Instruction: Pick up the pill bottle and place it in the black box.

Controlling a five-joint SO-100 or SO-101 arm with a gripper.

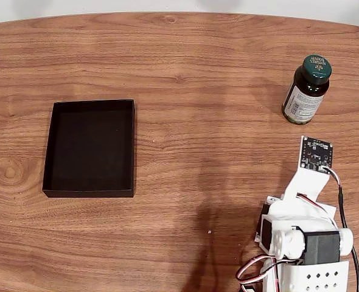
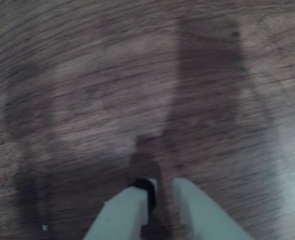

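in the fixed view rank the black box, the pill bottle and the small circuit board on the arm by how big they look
Largest to smallest, as they look in the fixed view:
1. black box, by far the largest
2. pill bottle
3. circuit board, though it sits raised on the arm, nearer the camera, so its true size is unsure

We see a desk (image 1: 198, 73) of warm brown wood with flowing darker grain. The black box (image 1: 89, 148) is matte black throughout. The pill bottle (image 1: 306, 90) is dark amber-brown, with a dark green cap bearing pale lettering and a white-green label. Our hand (image 2: 161, 192) has pale whitish fingers (image 2: 125, 212).
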